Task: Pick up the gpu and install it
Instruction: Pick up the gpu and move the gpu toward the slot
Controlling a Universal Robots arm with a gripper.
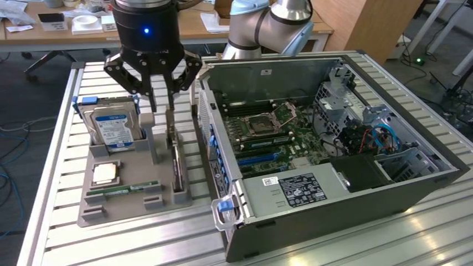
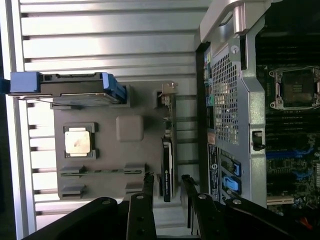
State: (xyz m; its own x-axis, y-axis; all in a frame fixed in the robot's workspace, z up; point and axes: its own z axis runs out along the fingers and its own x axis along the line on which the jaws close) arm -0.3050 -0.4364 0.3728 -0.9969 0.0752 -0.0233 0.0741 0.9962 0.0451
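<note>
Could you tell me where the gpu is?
The gpu stands on edge in the grey holder, on the exterior view's left side, beside the computer case, below the gripper.

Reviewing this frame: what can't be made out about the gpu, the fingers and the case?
- Exterior view: the gpu stands on edge, and the grey tray slot hides its lower edge.
- Wrist view: the fingers straddle the gpu, but the camera looks down along them, so contact cannot be judged.
- Exterior view: the hard drive label text is too small to read.
- Wrist view: the motherboard is cut off by the picture's edge.
</note>
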